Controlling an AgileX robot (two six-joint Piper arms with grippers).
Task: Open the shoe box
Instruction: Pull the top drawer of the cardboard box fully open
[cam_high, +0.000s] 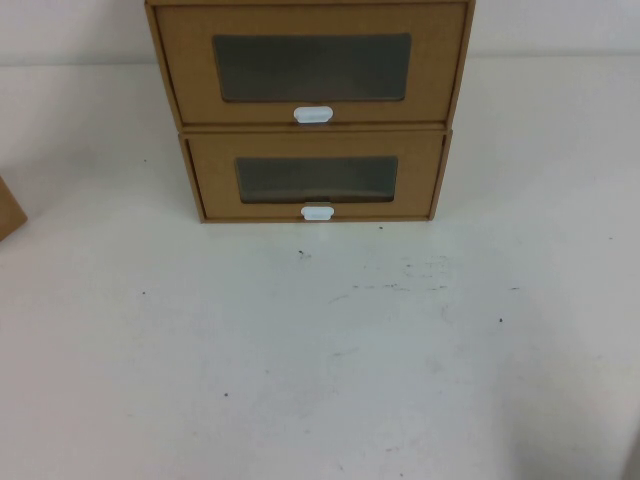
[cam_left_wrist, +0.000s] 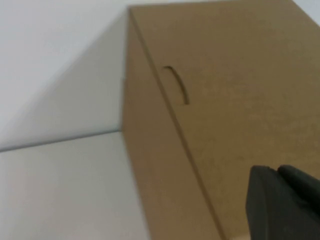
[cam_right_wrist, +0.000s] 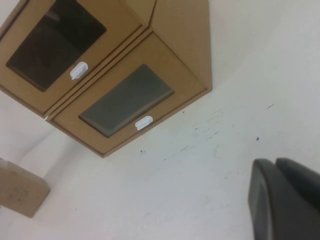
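Left gripper (cam_left_wrist: 280, 200) beside carton (cam_left_wrist: 225, 100), right gripper (cam_right_wrist: 282, 200) over table (cam_right_wrist: 200, 165)

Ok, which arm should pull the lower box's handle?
Right, I'd say. The right claw, shut, hangs facing the lower box and its handle. The left claw faces only a plain cardboard side.

White surface (cam_high: 300, 380), scuffed and flecked with dark specks; pale wall (cam_high: 560, 25) behind, meeting it at a soft line; even, flat light
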